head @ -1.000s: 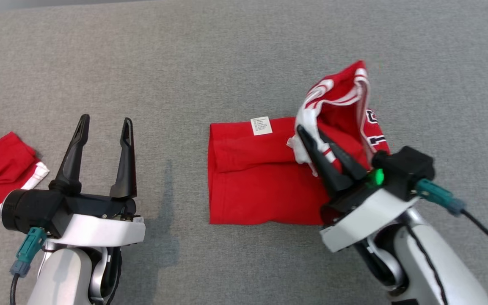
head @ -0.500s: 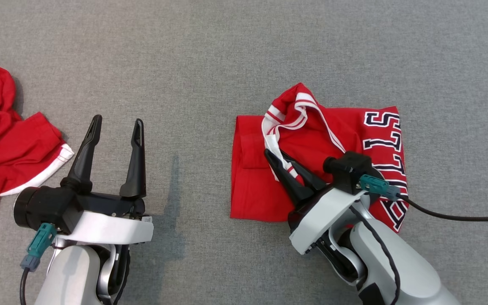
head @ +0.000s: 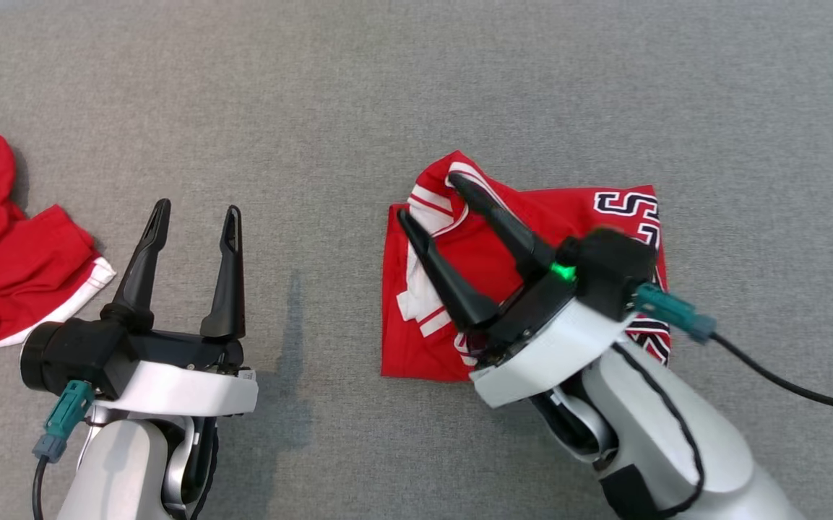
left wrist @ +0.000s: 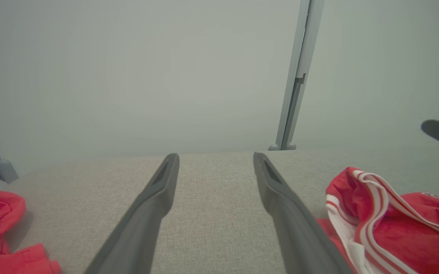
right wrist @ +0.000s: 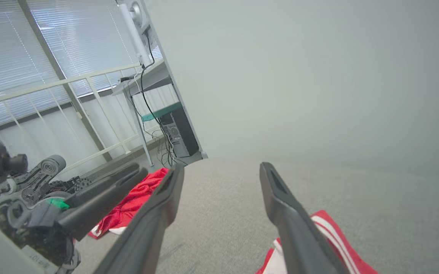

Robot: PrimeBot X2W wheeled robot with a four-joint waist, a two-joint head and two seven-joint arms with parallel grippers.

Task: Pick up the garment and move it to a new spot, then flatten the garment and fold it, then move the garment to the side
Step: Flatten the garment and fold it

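Red garment (head: 575,217) lies folded beneath the right tool (head: 428,195), jaws spread apart.

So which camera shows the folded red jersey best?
The head view: the jersey is seen from above, lettering included, partly covered by the open right hand. The left wrist view catches its striped edge; the right wrist view, just a corner.

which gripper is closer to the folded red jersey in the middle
Right. The right gripper is open over the folded red jersey, above its striped edge. The left gripper is open off to its left, clear of it.
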